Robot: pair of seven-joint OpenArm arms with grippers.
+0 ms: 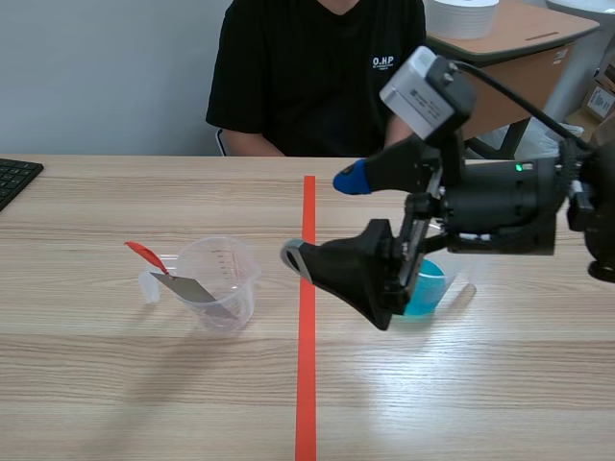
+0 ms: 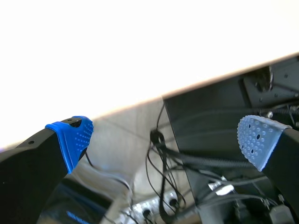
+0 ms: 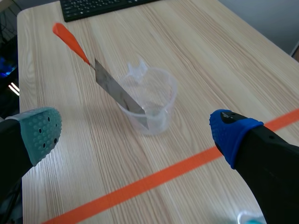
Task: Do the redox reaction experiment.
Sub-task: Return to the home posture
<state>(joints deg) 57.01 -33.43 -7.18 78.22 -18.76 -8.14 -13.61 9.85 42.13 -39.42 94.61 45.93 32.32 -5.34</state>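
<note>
Scene view: clear plastic measuring cup with handle and spout (image 1: 223,280) stands upright on the pale wooden table (image 1: 115,384). Flat grey metal strip with an orange-red handle (image 1: 187,288) leans inside this cup. Its handle end pokes out over the rim, on the side away from the right arm.

Right gripper (image 1: 322,219) hangs just beside the measuring cup, above the orange tape line (image 1: 307,384). Fingers are spread wide with nothing between them, and they are clear of the cup.

Small clear cup of blue liquid (image 1: 432,283) sits beyond the gripper from the measuring cup, partly hidden by it. Black keyboard (image 1: 14,178) lies well apart from the measuring cup, on the side opposite the gripper. Person in a black shirt (image 1: 307,77) sits across the table.

Left wrist view: left gripper (image 2: 163,140) has its fingers wide apart and holds nothing. Black cables (image 2: 161,186) ahead of it.
</note>
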